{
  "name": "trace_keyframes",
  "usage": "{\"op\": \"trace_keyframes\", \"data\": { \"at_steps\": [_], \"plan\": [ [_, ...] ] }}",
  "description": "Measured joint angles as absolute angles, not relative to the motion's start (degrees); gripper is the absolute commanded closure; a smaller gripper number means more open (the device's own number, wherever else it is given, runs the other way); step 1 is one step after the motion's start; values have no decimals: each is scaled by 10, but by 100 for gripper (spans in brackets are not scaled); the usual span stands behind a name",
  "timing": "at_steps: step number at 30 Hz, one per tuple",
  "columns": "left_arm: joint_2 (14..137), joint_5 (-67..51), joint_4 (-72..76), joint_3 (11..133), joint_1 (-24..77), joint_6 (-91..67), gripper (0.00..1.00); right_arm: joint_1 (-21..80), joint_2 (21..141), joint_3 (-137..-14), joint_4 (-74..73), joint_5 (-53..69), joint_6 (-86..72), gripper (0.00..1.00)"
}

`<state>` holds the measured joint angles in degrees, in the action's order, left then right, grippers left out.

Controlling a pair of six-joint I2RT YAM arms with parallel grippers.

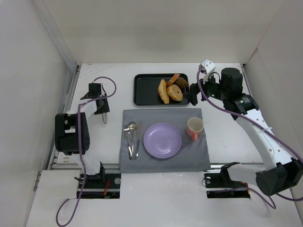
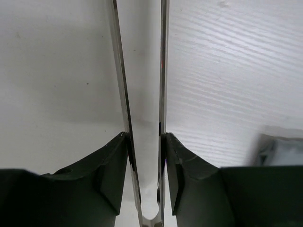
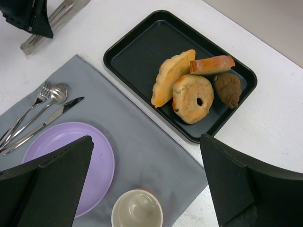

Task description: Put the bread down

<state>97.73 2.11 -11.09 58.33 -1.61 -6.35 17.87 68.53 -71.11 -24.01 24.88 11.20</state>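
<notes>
**Bread in the tray, right hand spread wide beside it**

We found the bread (image 3: 170, 78) lying in the black tray (image 3: 137, 47), which sat on the far part of the white worktop (image 1: 222, 146), just beyond the grey mat (image 3: 132, 127). From overhead it lay in the tray's right half, at the left of a small huddle of baked pieces. One long side touched the ring-shaped bagel (image 3: 193, 98), and its far end met an orange-crusted slice (image 3: 212, 65). A dark brown chunk (image 3: 228, 89) sat on the bagel's other side, touching it.

The right hand (image 3: 146, 139) had its two fingers spread wide apart and gripped nothing. In the overhead view it sat at the tray's right edge, near the brown chunk, and did not touch the bread.

The left hand (image 1: 100, 108) was over the left side of the worktop, well apart from the tray. It was clamped on a pair of metal tongs (image 2: 120, 94), whose two blades ran out between its fingers. We could not tell whether the tongs touched the worktop.

On the mat, a purple plate (image 1: 162, 140) lay in the middle. A fork (image 3: 28, 111), a spoon (image 3: 57, 93) and a knife (image 3: 52, 116) lay side by side just left of it. A pink cup (image 1: 194, 128) stood upright just beside it on the right
</notes>
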Motion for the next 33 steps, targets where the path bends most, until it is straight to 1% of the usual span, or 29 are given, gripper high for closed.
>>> {"op": "trace_keyframes", "data": {
  "at_steps": [6, 12, 19, 23, 29, 33],
  "plan": [
    [881, -10, -114, 583, -15, -69, 69, 179, 685, -711, -240, 249, 112, 0],
    [806, -29, -114, 583, 12, -74, 68, 179, 685, -711, -240, 249, 112, 0],
    [766, -66, -131, 583, 46, -79, 68, 179, 685, -711, -240, 248, 112, 0],
    [744, -96, -156, 602, 83, -81, 68, 179, 685, -711, -240, 248, 112, 0],
    [745, -170, -163, 663, 143, -90, 68, 179, 685, -711, -240, 244, 112, 0],
    [772, -210, -156, 682, 161, -95, 68, 179, 685, -711, -240, 243, 112, 0]
  ]
}}
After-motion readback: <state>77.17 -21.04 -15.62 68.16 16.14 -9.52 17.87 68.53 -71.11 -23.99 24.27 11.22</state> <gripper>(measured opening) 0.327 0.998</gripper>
